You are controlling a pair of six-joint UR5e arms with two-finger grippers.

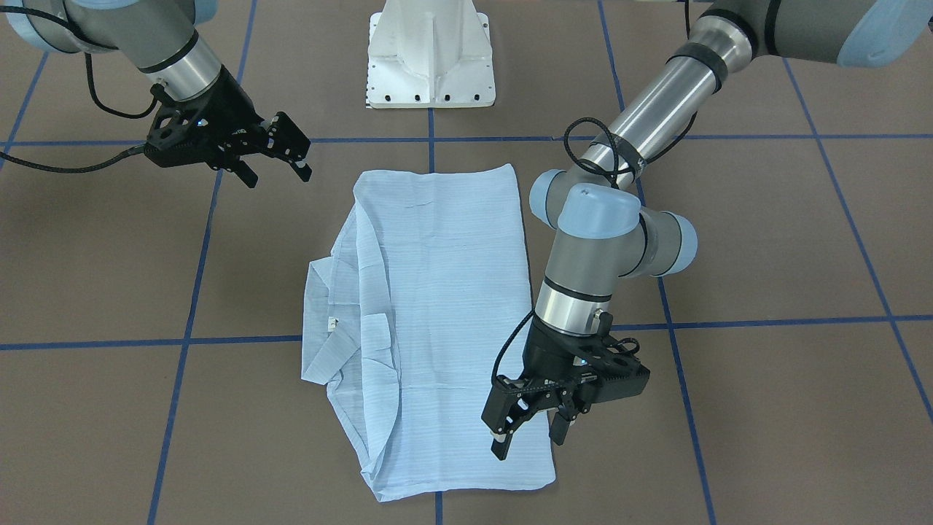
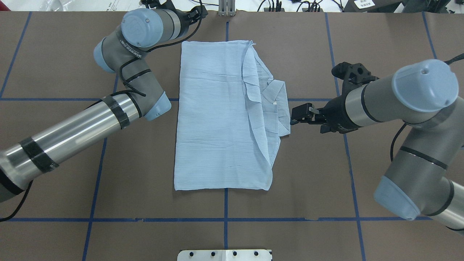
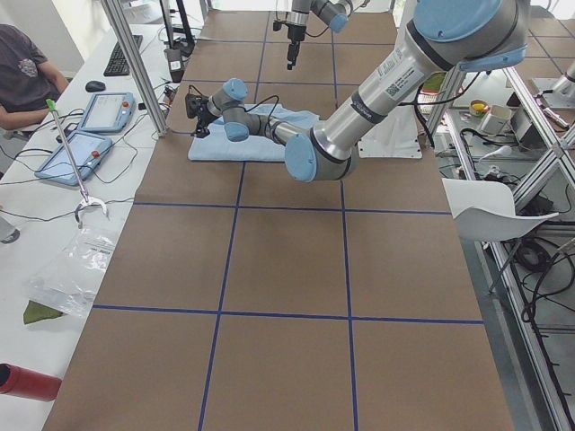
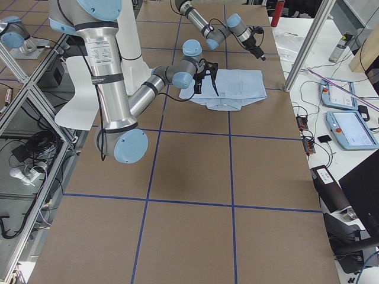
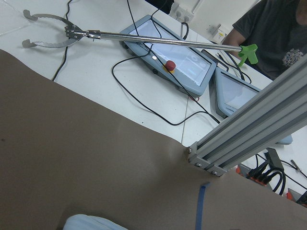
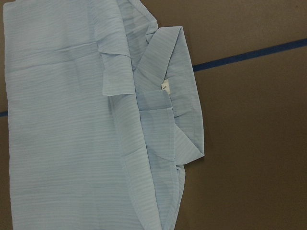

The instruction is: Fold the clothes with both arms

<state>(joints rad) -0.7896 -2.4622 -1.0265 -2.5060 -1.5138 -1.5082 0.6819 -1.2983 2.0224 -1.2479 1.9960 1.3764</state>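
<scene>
- The shirt lies mid-table as a long folded panel, with its collar jutting toward the right gripper.
- Between folds: both grippers are spread and empty, and the left gripper is hovering above the cloth.
- The next move likely calls for pinching the end corners.

Bright even light, soft shadows, sharp

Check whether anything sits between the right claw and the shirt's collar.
Nothing visible does. The right claw hangs open off to one side of the shirt, on the side where the collar lies, and only brown table shows between them.
</scene>
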